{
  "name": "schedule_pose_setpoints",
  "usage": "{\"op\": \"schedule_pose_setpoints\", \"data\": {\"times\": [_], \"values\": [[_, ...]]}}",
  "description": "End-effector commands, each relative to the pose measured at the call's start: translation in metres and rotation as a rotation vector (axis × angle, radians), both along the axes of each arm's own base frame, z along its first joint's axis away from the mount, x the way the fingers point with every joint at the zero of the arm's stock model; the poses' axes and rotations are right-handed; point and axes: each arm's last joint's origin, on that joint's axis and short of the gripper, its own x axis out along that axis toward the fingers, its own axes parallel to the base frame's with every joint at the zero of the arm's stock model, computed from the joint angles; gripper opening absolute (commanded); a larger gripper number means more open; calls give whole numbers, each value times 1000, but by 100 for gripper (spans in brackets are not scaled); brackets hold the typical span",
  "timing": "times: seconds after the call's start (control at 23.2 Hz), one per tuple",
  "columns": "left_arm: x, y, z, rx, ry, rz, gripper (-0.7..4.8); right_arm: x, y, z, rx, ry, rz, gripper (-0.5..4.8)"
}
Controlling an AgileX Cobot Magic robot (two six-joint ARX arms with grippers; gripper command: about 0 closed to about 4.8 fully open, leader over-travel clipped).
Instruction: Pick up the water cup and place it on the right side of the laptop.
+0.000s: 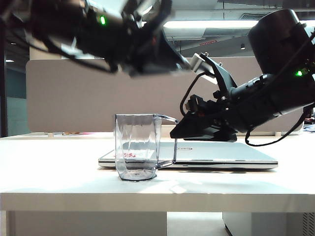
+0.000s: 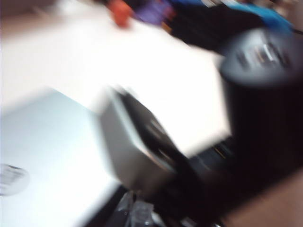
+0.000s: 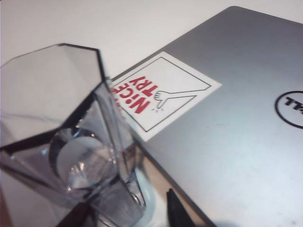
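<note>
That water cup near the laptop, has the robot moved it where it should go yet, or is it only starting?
Only starting, it seems. The water cup stands on the table at the front left of the closed laptop, not yet lifted. The right gripper is at the cup, its jaws apart. The left gripper hangs above; its view is too blurred to read. Gripping, lifting and placing the cup right of the laptop all remain.

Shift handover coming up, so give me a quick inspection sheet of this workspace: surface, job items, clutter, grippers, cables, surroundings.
Surface: white table, bare in front.
Job's things: water cup upright before the closed laptop, toward its left end.
Clutter: an orange-red object and purple, black and blue items at the table's edge.
Grippers: right gripper above the laptop, by the cup's rim, nothing held, opening unclear; left gripper raised above the cup, its wrist view blurred.
Cables: black cable loops under the right arm.
Surroundings: beige partition, ceiling lights.
</note>
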Motion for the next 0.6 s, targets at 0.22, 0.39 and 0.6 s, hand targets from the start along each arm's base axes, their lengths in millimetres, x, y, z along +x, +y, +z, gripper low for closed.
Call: {"op": "schedule_pose_setpoints", "data": {"times": [0.22, 0.39, 0.6], "values": [[-6, 19, 33, 10, -132, 204, -6, 3, 1, 7, 23, -66, -42, 198], [-8, 21, 30, 66, -115, 217, -6, 4, 0, 7, 5, -75, -94, 198], [-8, 22, 28, 99, -113, 231, -6, 5, -1, 7, -1, -83, -121, 198]]}}
